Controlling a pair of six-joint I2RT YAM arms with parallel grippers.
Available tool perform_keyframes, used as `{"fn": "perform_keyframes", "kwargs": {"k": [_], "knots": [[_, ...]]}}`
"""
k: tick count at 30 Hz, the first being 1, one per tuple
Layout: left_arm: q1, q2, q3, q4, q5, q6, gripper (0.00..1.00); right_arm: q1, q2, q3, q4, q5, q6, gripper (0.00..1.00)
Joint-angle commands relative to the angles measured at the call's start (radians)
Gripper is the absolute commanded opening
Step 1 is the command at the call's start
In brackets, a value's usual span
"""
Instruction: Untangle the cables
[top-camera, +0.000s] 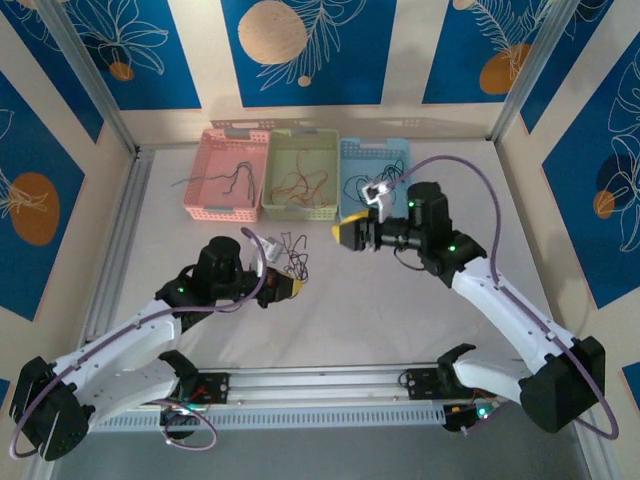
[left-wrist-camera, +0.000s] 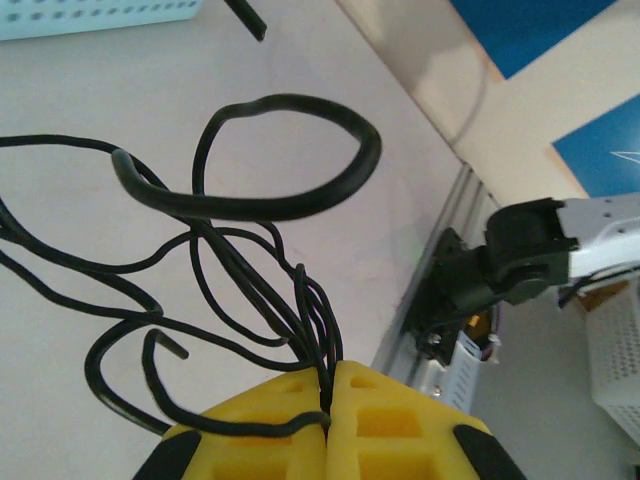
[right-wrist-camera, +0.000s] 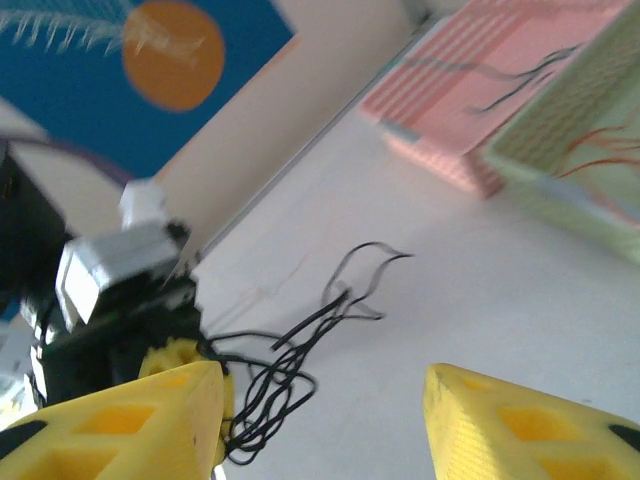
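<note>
A small tangle of thin black cables (top-camera: 292, 255) is held above the white table in my left gripper (top-camera: 293, 287). In the left wrist view the yellow jaws of the left gripper (left-wrist-camera: 331, 385) are shut on several black cable strands (left-wrist-camera: 250, 260), which loop up and fan out to the left. My right gripper (top-camera: 345, 232) hangs above the table to the right of the tangle, open with nothing between its fingers. The right wrist view shows the same black bundle (right-wrist-camera: 290, 360) running from the left gripper's yellow fingers (right-wrist-camera: 165, 358).
Three baskets stand at the back: pink (top-camera: 226, 172) with dark cables, green (top-camera: 300, 172) with orange-red cables, blue (top-camera: 372, 172) with black ones. An aluminium rail (top-camera: 330, 385) runs along the near edge between the arm bases.
</note>
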Motion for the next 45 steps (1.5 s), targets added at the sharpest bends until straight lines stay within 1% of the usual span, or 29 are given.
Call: {"fn": "perform_keyframes", "kwargs": {"k": [1, 2, 4, 5, 8, 10, 16, 23, 27, 33, 39, 45], "knots": [[0.010, -0.012, 0.002, 0.081, 0.095, -0.019, 0.00, 0.057, 0.012, 0.002, 0.018, -0.032, -0.112, 0.55], [0.010, -0.015, 0.002, 0.086, 0.103, -0.024, 0.00, 0.075, 0.012, -0.005, 0.025, -0.042, -0.168, 0.54], [0.010, -0.022, 0.007, 0.085, 0.112, -0.039, 0.00, 0.112, 0.011, -0.012, 0.020, 0.014, -0.275, 0.54], [0.010, -0.027, 0.018, 0.072, 0.120, -0.047, 0.00, 0.113, 0.009, -0.014, 0.018, 0.021, -0.303, 0.54], [0.010, -0.053, 0.041, 0.050, 0.170, -0.078, 0.00, 0.094, 0.003, -0.034, 0.060, 0.025, -0.336, 0.55], [0.010, -0.076, 0.045, 0.049, 0.204, -0.096, 0.00, 0.100, 0.000, -0.049, 0.086, 0.013, -0.385, 0.55], [0.010, -0.106, 0.029, 0.072, 0.254, -0.141, 0.00, 0.124, -0.001, -0.099, 0.189, -0.068, -0.467, 0.56], [0.010, -0.103, 0.017, 0.121, 0.287, -0.171, 0.00, 0.136, 0.024, -0.116, 0.299, -0.105, -0.470, 0.57], [0.009, -0.102, 0.012, 0.159, 0.312, -0.193, 0.00, 0.147, 0.078, -0.088, 0.294, -0.099, -0.495, 0.57], [0.009, -0.096, 0.006, 0.169, 0.327, -0.201, 0.00, 0.160, 0.130, -0.067, 0.349, -0.076, -0.497, 0.55], [0.007, -0.092, 0.004, 0.172, 0.329, -0.204, 0.00, 0.155, 0.152, -0.049, 0.375, -0.055, -0.486, 0.54], [0.004, -0.087, 0.004, 0.169, 0.329, -0.202, 0.00, 0.149, 0.162, -0.043, 0.391, -0.080, -0.467, 0.53]]}}
